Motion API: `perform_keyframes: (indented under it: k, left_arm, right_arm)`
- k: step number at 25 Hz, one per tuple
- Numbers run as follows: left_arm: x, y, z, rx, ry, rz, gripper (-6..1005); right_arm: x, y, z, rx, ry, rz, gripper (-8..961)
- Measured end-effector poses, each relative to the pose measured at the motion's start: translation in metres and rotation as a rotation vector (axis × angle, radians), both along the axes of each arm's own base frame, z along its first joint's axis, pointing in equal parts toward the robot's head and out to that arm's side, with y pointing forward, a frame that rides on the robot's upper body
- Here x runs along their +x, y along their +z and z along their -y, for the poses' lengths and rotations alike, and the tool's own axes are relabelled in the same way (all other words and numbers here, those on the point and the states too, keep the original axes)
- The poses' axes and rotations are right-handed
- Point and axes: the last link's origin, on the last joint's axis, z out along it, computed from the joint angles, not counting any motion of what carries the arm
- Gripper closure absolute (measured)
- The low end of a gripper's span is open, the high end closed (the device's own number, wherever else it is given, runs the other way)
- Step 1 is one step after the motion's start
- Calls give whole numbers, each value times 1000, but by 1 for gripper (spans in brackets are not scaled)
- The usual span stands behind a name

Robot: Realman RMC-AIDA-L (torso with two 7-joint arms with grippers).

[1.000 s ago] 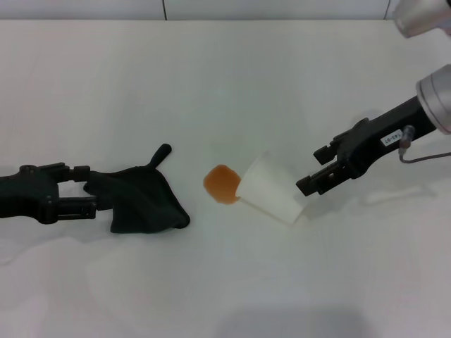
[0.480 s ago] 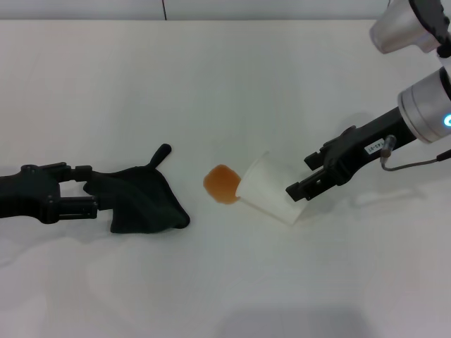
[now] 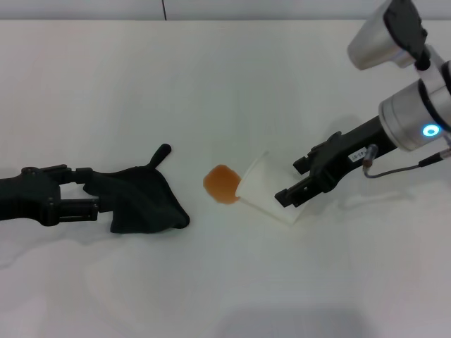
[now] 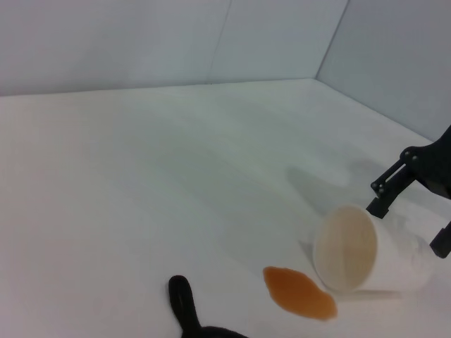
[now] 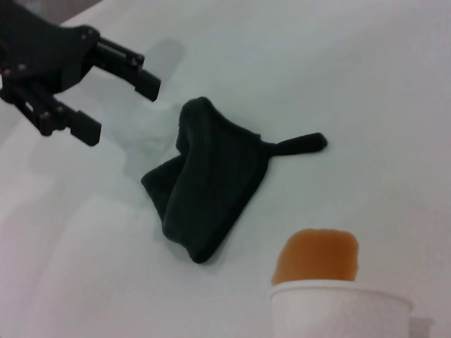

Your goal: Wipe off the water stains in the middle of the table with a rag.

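Tipped paper cup (image 3: 269, 189) touches stain (image 3: 223, 183); right gripper (image 3: 290, 195) jaws apart at cup base; left gripper (image 3: 86, 191) apart beside rag (image 3: 144, 201).

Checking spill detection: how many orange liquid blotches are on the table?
1. A single roundish translucent orange blotch lies mid-table, between the dark crumpled rag and the tipped white paper cup, at its mouth. The cup could hide more.
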Motion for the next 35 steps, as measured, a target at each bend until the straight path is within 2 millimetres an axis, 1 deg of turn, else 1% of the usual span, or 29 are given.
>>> perform_keyframes:
  k: [4,16,24,35]
  left_arm:
    - [0,0,0,0,0,-1,120]
    - [0,0,0,3,0,-2,121]
    - [1,1,-2,3,-3,-2,122]
    - [1,1,-2,2,0,-1,123]
  right_arm:
    - [-2,-4,1,-3,21,13,107]
    - [-4,-6,-3,22,25,7,101]
    - [0,-12,-1,10,22,27,101]
    - [2,-20,-4,12,15,37,104]
